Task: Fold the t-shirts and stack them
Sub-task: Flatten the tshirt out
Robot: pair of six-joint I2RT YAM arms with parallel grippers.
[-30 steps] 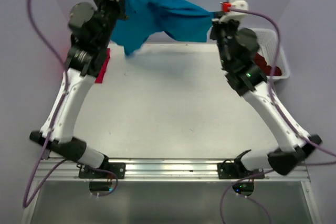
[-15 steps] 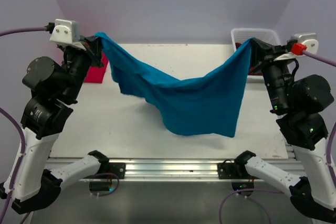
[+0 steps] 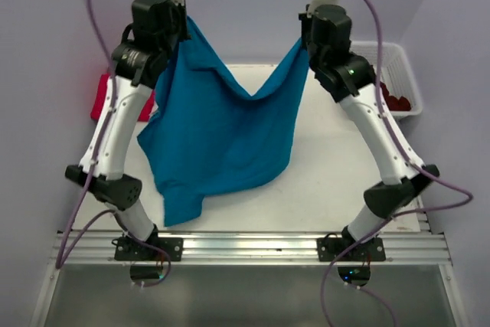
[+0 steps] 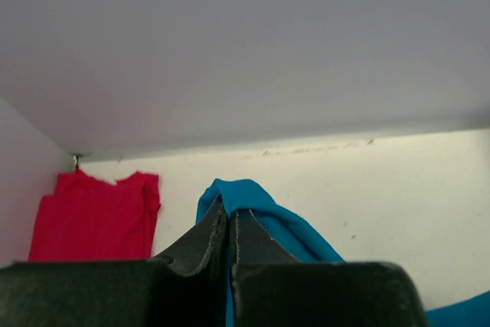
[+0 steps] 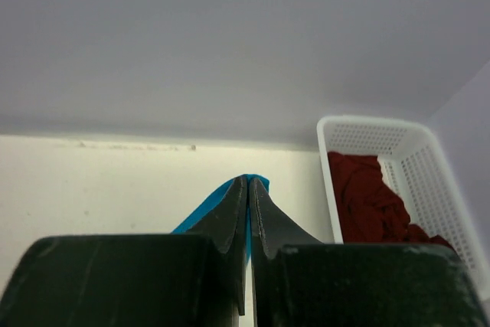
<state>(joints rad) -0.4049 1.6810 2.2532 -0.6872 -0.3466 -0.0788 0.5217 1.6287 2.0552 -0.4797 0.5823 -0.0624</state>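
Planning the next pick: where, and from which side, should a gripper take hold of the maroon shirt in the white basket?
Likely pinch a raised fold atop the crumpled maroon shirt, coming straight down. The walls of the white basket stand around it, so only the open top gives access. The right gripper, nearest it, is shut on the teal shirt.

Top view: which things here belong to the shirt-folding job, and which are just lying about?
Belongs to the job:
- teal shirt, hanging over the table
- red shirt, flat at the table's left edge
- maroon shirts, heaped in the basket

Just there:
- white basket, far right corner
- table
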